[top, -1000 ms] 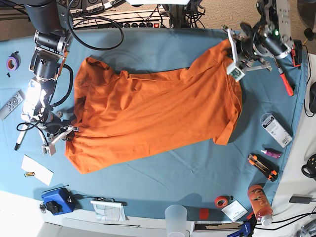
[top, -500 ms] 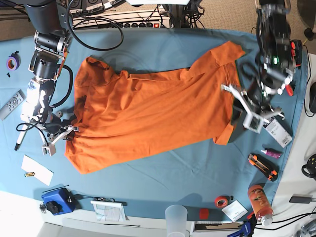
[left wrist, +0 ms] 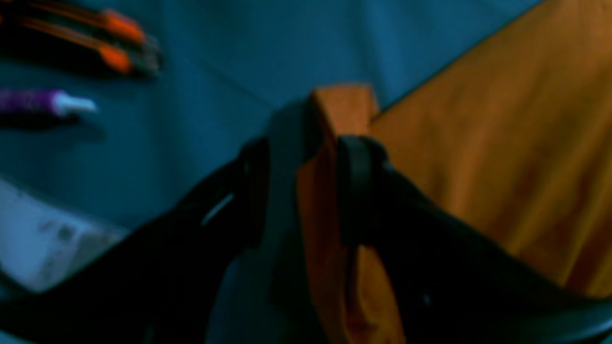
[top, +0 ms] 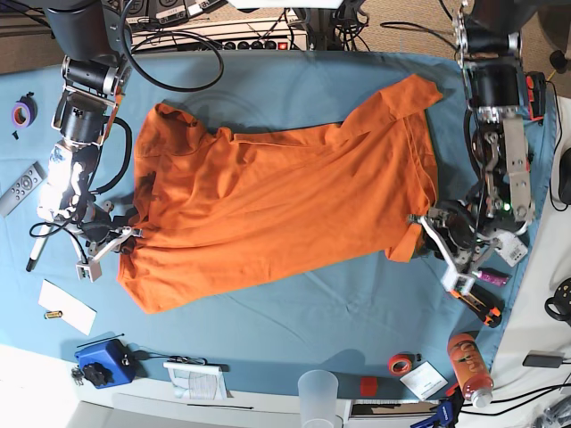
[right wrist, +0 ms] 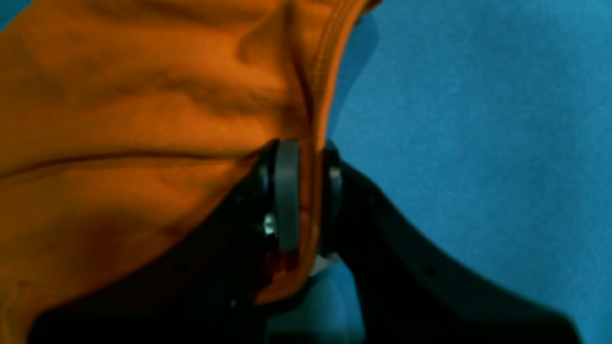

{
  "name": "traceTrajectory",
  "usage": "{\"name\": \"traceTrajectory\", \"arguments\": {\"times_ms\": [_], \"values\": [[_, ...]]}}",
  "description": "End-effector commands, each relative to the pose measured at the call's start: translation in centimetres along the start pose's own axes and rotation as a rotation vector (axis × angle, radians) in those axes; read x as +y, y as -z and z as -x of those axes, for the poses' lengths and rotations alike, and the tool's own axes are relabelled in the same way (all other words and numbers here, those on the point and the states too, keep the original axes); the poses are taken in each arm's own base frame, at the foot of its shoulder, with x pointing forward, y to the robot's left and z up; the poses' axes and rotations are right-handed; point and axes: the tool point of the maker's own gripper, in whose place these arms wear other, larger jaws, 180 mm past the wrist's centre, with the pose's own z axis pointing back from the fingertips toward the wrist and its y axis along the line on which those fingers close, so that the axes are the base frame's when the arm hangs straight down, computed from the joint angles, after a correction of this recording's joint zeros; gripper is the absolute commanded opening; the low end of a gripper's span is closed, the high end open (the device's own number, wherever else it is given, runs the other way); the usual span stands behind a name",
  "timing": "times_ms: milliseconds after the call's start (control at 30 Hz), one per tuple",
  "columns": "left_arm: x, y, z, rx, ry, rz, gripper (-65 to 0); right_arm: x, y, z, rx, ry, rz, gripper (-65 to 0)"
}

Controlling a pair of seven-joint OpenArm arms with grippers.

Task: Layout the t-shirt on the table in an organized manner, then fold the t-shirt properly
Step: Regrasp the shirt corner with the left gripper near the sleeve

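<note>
The orange t-shirt (top: 277,196) lies spread across the blue-teal table (top: 294,80), collar end to the right and one sleeve pointing to the far right corner. My left gripper (top: 430,242) is at the shirt's near right corner. In the left wrist view the left gripper (left wrist: 322,138) stands open with that corner of the t-shirt (left wrist: 502,143) between its fingers. My right gripper (top: 120,241) is at the shirt's left hem. In the right wrist view the right gripper (right wrist: 311,191) is shut on the stitched edge of the t-shirt (right wrist: 143,119).
Right of the left gripper lie a white box (top: 500,234), a purple tube (top: 491,276) and an orange utility knife (top: 473,301). An orange bottle (top: 468,361), red tape (top: 400,363) and a plastic cup (top: 318,397) stand along the near edge. A remote (top: 20,187) lies at the left.
My left gripper has let go of the far right sleeve, opened, and moved down the right side to the shirt's near right corner. The sleeve now lies flat. The right arm has not moved.
</note>
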Motion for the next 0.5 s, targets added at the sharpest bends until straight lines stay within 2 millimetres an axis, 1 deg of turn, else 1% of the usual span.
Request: {"name": "traceTrajectory", "arguments": {"times_ms": [0,100,200,267,333,467], "values": [[-0.2,-0.2,-2.0,-0.042,0.029,0.017,-40.4,-0.7,-0.5,-0.9,0.002,-0.015,0.02,-56.8],[-1.3,0.8,-2.1,-0.016,0.057,0.045,-40.4,-0.7,-0.5,-0.9,0.002,-0.015,0.02,-56.8],[-2.3,1.3,-2.7,-0.008,0.084,0.054,-40.4,-0.7,-0.5,-0.8,0.003,-0.014,0.019,-56.8],[-2.6,1.5,-3.1,-0.006,0.092,0.047,-40.4,-0.7,-0.5,-0.8,0.005,-0.015,0.02,-56.8],[-2.4,1.6,-3.2,0.005,0.1,0.019,-40.4,-0.7,-0.5,-0.7,0.011,-0.015,0.02,-56.8],[-1.3,1.9,-2.3,0.051,0.12,-0.061,-40.4,-0.7,-0.5,-0.7,0.012,-0.015,0.02,-56.8]]}}
